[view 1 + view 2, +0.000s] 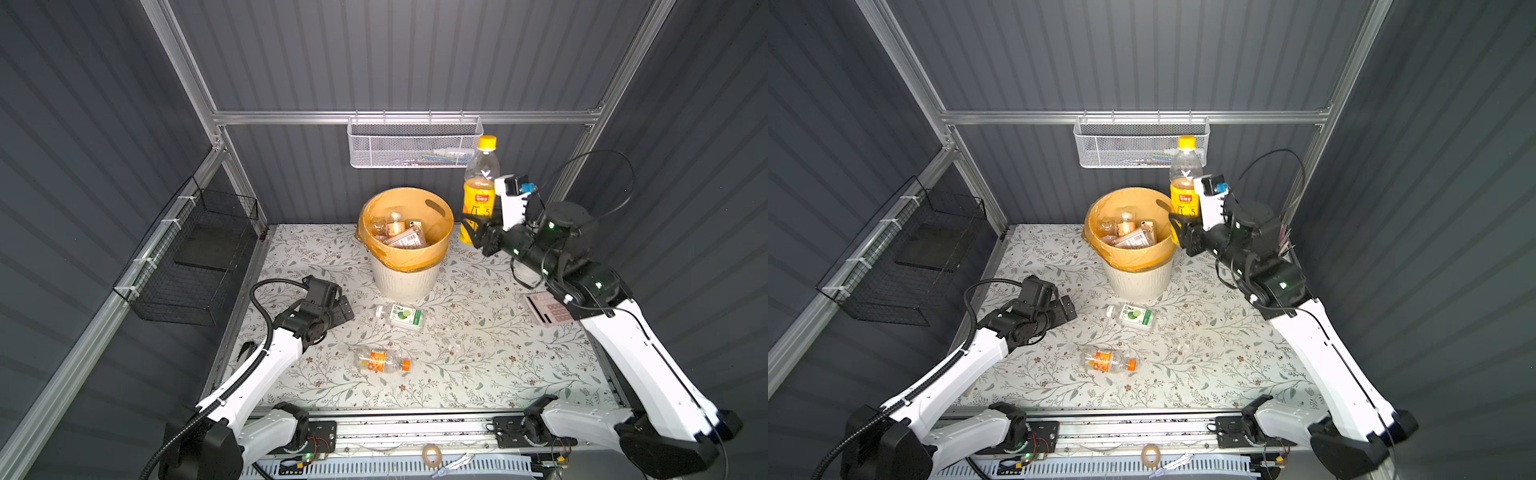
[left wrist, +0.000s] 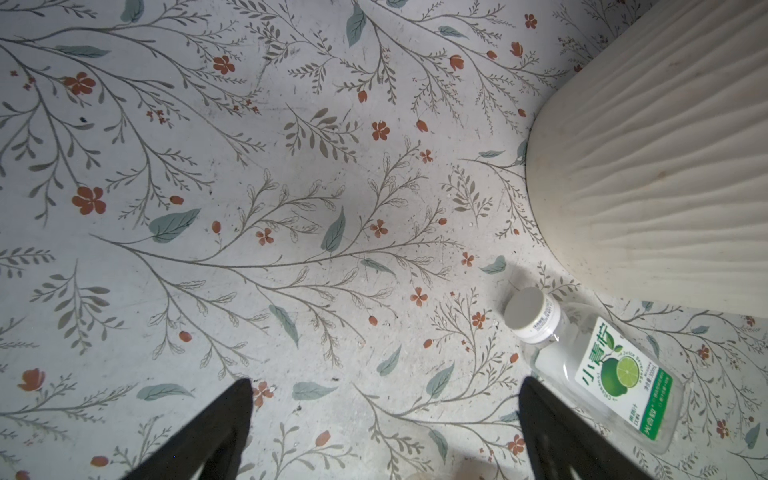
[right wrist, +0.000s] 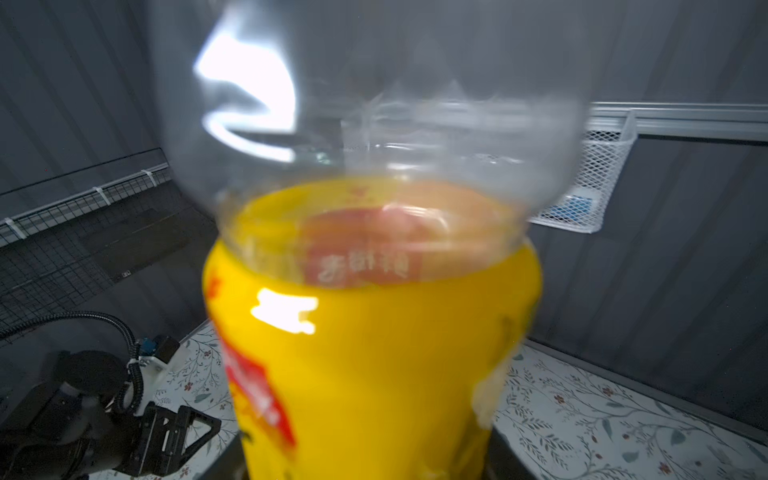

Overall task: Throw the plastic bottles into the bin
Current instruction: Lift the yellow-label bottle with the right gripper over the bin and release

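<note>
The floral worktop (image 1: 478, 365) spreads under both my arms. At its rear middle stands the bin (image 1: 405, 282), cream and ribbed with an orange-yellow liner folded over its rim; it shows in both top views (image 1: 1138, 282), and its wall fills a corner of my left wrist view (image 2: 665, 166). Several discarded bottles (image 1: 401, 232) lie inside it already.

Next in size is the tall yellow-label bottle (image 1: 478, 195), upright with its yellow cap on top and no liquid inside. My right claw (image 1: 471, 226) is clamped on its lower body and holds it raised just beside the bin's rim on the right side. Close up, it blurs across my right wrist view (image 3: 374, 353).

My left claw (image 1: 345, 307) hangs low over the worktop left of the bin, spread wide with nothing between its fingers (image 2: 232, 415).

The lime-label bottle (image 1: 401, 316) lies on its side just in front of the bin, white cap pointing left, near my left claw (image 2: 384, 386) but apart from it.

The orange-label bottle (image 1: 380, 360), clear and smaller, lies nearer the front, orange cap pointing right.
</note>
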Available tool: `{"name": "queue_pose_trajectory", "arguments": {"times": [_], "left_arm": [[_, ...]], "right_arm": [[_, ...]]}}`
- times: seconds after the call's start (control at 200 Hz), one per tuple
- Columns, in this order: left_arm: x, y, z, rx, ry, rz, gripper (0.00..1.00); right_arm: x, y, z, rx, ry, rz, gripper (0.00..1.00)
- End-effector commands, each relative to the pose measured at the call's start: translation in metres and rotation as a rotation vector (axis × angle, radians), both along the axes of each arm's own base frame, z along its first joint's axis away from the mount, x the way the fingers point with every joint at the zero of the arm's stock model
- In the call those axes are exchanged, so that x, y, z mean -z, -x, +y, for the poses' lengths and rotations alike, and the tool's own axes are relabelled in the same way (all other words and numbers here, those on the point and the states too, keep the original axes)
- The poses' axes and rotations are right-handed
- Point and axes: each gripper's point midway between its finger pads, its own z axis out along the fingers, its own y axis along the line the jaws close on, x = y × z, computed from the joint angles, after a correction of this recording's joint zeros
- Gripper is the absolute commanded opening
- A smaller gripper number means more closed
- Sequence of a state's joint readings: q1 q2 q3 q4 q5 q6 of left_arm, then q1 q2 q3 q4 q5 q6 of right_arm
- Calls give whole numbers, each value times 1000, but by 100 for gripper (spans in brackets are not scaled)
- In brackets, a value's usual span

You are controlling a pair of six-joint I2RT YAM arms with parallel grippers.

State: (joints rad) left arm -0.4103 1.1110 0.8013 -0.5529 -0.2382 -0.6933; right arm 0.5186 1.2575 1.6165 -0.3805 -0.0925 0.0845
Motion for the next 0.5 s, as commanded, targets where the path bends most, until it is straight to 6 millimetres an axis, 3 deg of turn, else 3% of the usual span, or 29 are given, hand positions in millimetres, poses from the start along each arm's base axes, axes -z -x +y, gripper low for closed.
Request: {"name": "queue_pose_trajectory", "arguments": {"times": [0.0,0.135,0.215,0.28,0.365,0.43,0.495], "left_arm": [[-1,3,3,-18,21,-5,100],[0,5,3,-24,26,-5,100],[0,7,4,-28,25,1,100],[-1,9,7,-34,18,0,100],[-2,11,10,-43,9,-7,100],[-1,12,11,-46,7,-10,100],[-1,11,11,-43,10,-9,100]], "right_arm": [[28,-38,33,-62,3,117,52],[76,-92,57,-78,49,292,57],[95,-114,54,-23,108,354,68],[92,-121,47,20,136,346,84],[76,-116,34,64,146,294,88],[64,-108,22,102,142,254,99],[55,-100,8,147,138,220,99]]}}
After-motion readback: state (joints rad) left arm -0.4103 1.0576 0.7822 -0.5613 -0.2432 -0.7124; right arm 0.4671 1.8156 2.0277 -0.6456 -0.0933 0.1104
